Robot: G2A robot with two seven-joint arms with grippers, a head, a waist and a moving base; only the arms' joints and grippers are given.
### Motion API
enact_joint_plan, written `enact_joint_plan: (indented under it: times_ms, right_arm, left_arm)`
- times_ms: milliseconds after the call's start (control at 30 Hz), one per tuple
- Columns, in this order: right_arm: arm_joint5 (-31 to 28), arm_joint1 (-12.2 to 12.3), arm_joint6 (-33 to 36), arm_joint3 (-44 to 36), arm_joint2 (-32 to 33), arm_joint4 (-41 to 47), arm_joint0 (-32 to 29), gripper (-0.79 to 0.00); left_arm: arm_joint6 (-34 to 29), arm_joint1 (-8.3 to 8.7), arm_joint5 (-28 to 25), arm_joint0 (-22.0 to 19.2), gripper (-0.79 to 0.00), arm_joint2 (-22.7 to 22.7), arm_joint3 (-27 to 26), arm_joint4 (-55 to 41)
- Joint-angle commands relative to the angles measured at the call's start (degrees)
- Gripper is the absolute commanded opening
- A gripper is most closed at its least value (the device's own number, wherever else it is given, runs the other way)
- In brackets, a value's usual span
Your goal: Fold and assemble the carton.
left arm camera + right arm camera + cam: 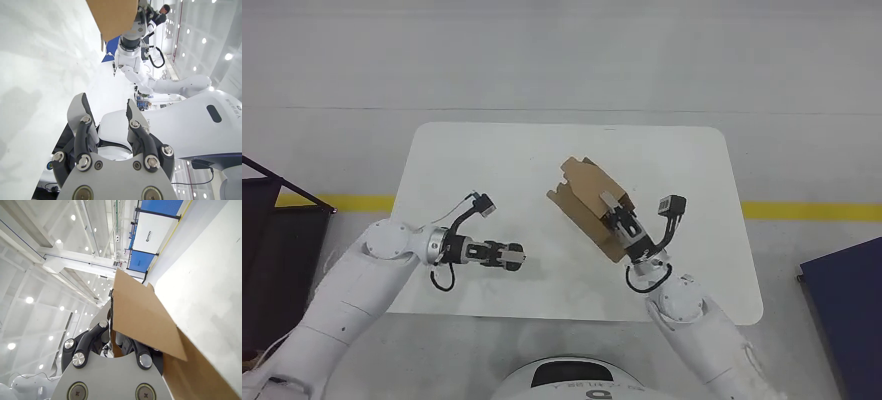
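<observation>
The right gripper (623, 221) is closed on the near edge of the carton (584, 190) near the middle of the table (492, 160), while the left gripper (514, 257) is open and apart to the left, so I think the one-sided hold may let the cardboard twist or slip.

White round-cornered counter (492, 165), brown cardboard carton (587, 195) on it near centre, slightly toward 2 o'clock

Right gripper (113, 321) clamped on the carton (140, 317)
The brown cardboard's edge ran between the fingers: one silver finger (99, 317) showed beside it, and the other was hidden behind a flat panel. The white table (208, 285) lay beyond the panel.
</observation>
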Motion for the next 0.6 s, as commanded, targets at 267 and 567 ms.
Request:
enact_joint_plan:
  times_ms: [267, 567]
  right_arm:
    - [3.0, 0.2, 13.2, -1.7, 1.0, 15.8, -0.8, -0.785]
    - [5.2, 0.6, 18.6, -3.8, 2.4, 18.1, -2.1, -0.785]
  left_arm:
    - [6.8, -3.27, 3.7, -7.0, -0.354, 7.7, 0.4, 6.6]
    - [10.1, -4.48, 5.6, -8.0, -0.403, 9.2, 2.4, 7.2]
